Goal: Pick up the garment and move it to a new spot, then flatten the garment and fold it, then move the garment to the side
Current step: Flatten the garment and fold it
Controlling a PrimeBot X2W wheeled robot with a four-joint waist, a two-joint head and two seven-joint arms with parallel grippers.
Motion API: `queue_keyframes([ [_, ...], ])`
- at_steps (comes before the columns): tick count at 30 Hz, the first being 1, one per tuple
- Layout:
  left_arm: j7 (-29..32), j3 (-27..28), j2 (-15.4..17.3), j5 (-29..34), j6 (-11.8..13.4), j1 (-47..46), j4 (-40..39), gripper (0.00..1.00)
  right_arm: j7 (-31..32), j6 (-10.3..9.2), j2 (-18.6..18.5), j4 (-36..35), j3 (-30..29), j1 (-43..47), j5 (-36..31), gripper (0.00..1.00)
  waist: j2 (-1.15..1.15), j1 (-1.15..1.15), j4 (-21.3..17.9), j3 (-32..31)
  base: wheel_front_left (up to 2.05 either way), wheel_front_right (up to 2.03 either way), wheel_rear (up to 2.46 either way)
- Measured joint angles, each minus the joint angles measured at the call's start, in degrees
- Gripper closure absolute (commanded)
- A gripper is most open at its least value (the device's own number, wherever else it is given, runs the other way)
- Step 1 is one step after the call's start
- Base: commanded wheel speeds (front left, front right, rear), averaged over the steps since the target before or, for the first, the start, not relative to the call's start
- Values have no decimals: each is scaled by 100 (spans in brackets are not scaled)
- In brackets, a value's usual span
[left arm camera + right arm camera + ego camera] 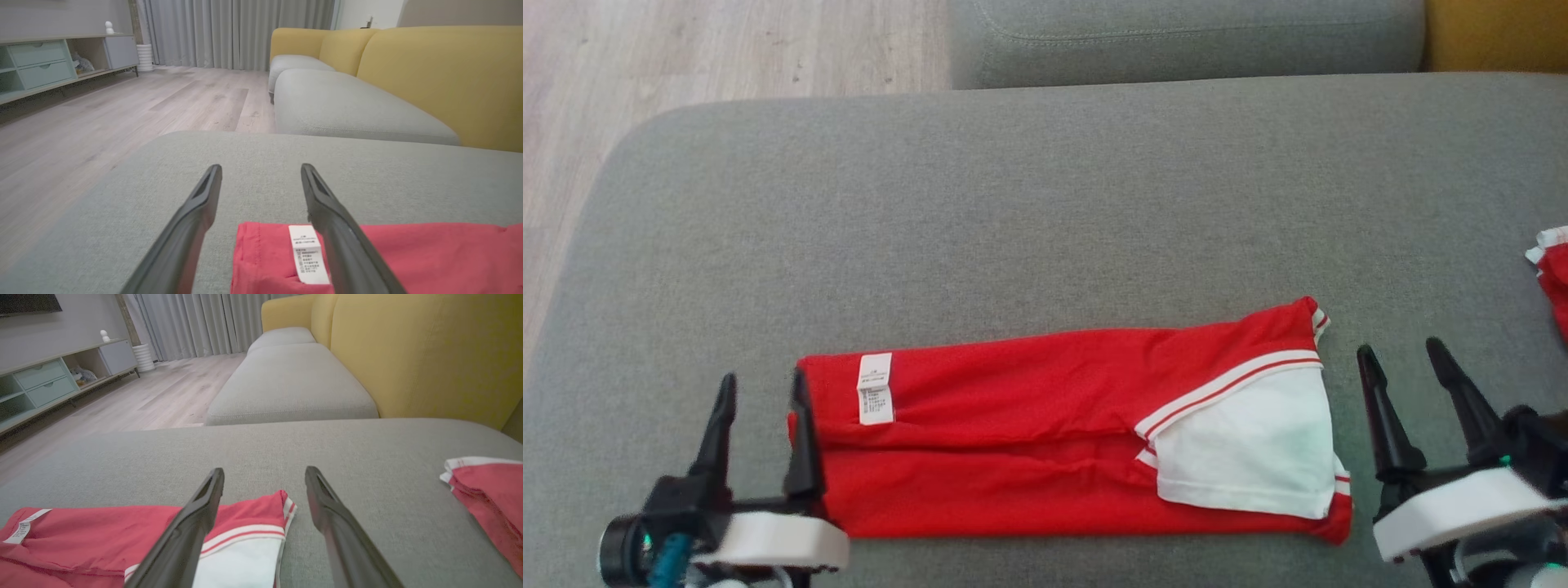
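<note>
Left gripper (763, 378) sits low at the garment's left end with its two dark fingers spread wide and pointing away from the robot, gripping nothing; grey fabric shows between the fingers. In the head view its inner finger overlaps the left edge of the garment (1013, 433), and in the left wrist view that finger crosses just over the white care label (308, 253); whether it touches the cloth I cannot tell. The right gripper (1401, 349) rests just beside the garment's right end, jaws equally wide apart and empty, fingers tilted slightly leftward, its pale wrist housing low at the frame's corner. The red garment lies flat between the two grippers as a long folded band on the grey cushion (1054, 204), near the edge closest to the robot, with the label facing up at the left and a white sleeve (1250, 449) with red-and-white trim on top at the right. A second red piece (1556, 278) with a white edge lies well apart at the far right. Beyond are another grey seat (1176, 37), a yellow backrest (408, 355) and wood floor (727, 49). Across the room a low cabinet (41, 65) has drawers and an open compartment holding something too blurred to name.
</note>
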Motion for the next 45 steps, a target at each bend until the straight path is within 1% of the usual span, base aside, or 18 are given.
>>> queue_keyframes([
  [3,-66,-136,1,245,49,-27,-176,0,-4,0,21,-55,4,-53,-162,0,0,0,31,-7,0,0,0],
  [9,15,-282,-18,299,116,-46,-189,0,-55,0,66,-63,35,-51,-238,0,0,1,76,-16,0,0,0],
  [19,36,-320,-37,296,111,-49,-63,0,-54,0,76,-54,54,-48,-237,0,0,0,81,-11,0,0,0],
  [21,36,-322,-37,296,104,-84,-57,0,-41,0,75,58,48,-48,-232,0,0,0,96,13,0,0,0],
  [24,36,-327,-41,296,63,-210,-53,0,74,0,10,615,59,-48,-164,0,0,0,138,70,0,0,0],
  [28,29,-350,-82,296,56,-370,-36,0,34,0,-308,1741,201,-63,-103,0,0,0,227,147,0,0,0],
  [32,-42,-367,-166,296,-20,-421,12,0,-22,0,-370,2715,377,-372,123,0,0,0,340,202,0,0,0],
  [35,-51,-369,-185,296,-24,-431,58,0,33,0,-465,3121,630,-748,321,0,0,0,399,214,0,0,0],
  [37,-96,-371,-197,296,-40,-440,79,0,178,0,-520,3286,780,-926,510,0,0,0,433,217,0,0,0],
  [38,-99,-374,-202,296,-40,-453,93,0,264,0,-573,3340,861,-988,586,6,0,0,445,214,0,0,0],
  [39,-100,-374,-207,296,-41,-471,99,0,337,0,-627,3367,925,-1032,700,25,0,0,456,209,0,0,0],
  [40,-112,-374,-212,296,-42,-481,100,0,436,0,-673,3386,1004,-1071,825,77,0,0,466,204,0,0,0],
  [41,-136,-374,-215,296,-43,-481,101,0,519,0,-709,3401,1066,-1117,912,100,0,0,474,199,0,0,0],
  [45,-145,-372,-233,291,-44,-477,119,0,550,0,-792,3357,1225,-1138,1157,100,0,0,474,174,0,0,0],
])
